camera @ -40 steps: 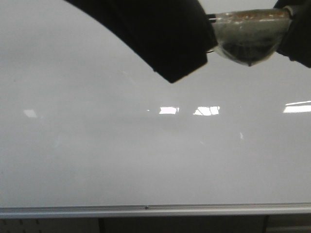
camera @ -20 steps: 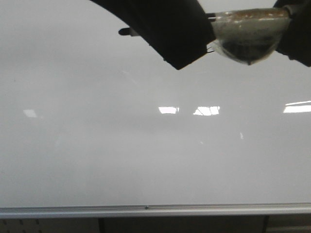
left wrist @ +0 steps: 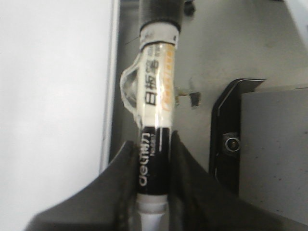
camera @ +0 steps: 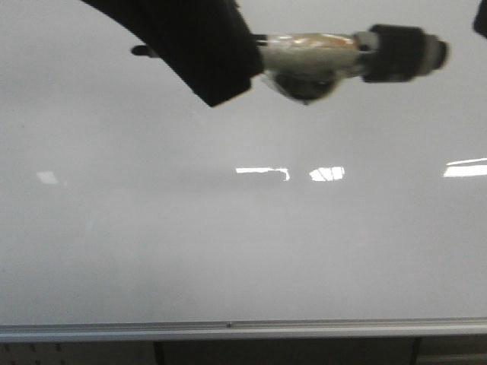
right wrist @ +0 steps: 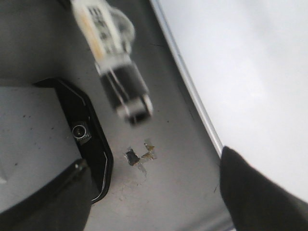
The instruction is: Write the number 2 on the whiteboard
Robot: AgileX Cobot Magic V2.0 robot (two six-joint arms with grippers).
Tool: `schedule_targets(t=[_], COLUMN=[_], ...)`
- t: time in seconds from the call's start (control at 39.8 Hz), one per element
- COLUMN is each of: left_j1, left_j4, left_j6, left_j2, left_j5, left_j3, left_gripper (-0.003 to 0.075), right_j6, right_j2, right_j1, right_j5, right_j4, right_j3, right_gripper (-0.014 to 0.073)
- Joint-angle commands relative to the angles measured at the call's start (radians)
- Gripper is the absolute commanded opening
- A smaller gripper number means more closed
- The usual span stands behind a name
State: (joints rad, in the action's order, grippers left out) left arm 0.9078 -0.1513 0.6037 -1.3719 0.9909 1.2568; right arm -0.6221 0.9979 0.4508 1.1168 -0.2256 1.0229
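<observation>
The whiteboard [camera: 228, 243] fills the front view, with its silver frame [camera: 228, 328] along the bottom. The number 2 is not written yet; I see only light reflections on the board. My left gripper [left wrist: 152, 144] is shut on the black band of a marker [left wrist: 155, 96]. The marker [camera: 312, 57] lies level high in front of the board, its black end [camera: 399, 52] pointing right and free. My right gripper [right wrist: 154, 161] is open with nothing between its fingers. It shows only as a dark corner [camera: 481, 19] at the top right, apart from the marker [right wrist: 113, 62].
Bright rectangular reflections [camera: 262, 172] sit across the board's middle. Both wrist views show a grey surface beside the board's edge, with a black-edged block [right wrist: 91, 139] and small torn scraps [right wrist: 139, 155] on it.
My left arm has carried the marker to the left. The right gripper, which had the marker's black end, has let go and drawn back to the right edge.
</observation>
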Motion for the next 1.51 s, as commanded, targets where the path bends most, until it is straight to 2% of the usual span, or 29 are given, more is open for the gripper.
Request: schedule_targets(t=[0.0,0.18,0.48,0.63,0.73,0.9,1.26,1.48], left_j1=[-0.027,-0.165,-0.534,-0.723,-0.795,-0.831,-0.831,-0.831], left_j4=[0.122,0.262,0.276,0.257,0.207,0.189,0.161,0.151], left_j6=[-0.158,-0.387,-0.525,-0.628,-0.633,-0.633,-0.633,-0.633], left_j2=[0.074,0.165,0.340,0.362,0.355,0.299,0.060,-0.045], left_j5=[-0.024,-0.034,-0.178,-0.334,-0.469,-0.649,-0.930,-1.040], left_j3=[0.032,0.014,-0.146,-0.244,-0.299,-0.368,-0.374,-0.374], left_gripper=[0.0008,0.0008,0.0008,0.0007,0.0007,0.0008,0.0008,0.0008], right_j6=[0.089,0.184,0.361,0.363,0.363,0.363,0.362,0.362], right_j2=[-0.042,-0.077,-0.104,-0.112,-0.112,-0.112,-0.112,-0.112], right_j1=[-0.080,-0.204,-0.293,-0.293,-0.293,-0.293,-0.293,-0.293], right_j5=[-0.024,-0.027,-0.027,-0.028,-0.030,-0.035,-0.045,-0.051], right_j4=[0.027,0.030,0.038,0.038,0.038,0.038,0.038,0.038], right_j3=[0.036,0.036,0.036,0.036,0.036,0.036,0.036,0.036], right_gripper=[0.0579,0.0579,0.0579,0.0579,0.0579,0.0579,0.0579,0.0579])
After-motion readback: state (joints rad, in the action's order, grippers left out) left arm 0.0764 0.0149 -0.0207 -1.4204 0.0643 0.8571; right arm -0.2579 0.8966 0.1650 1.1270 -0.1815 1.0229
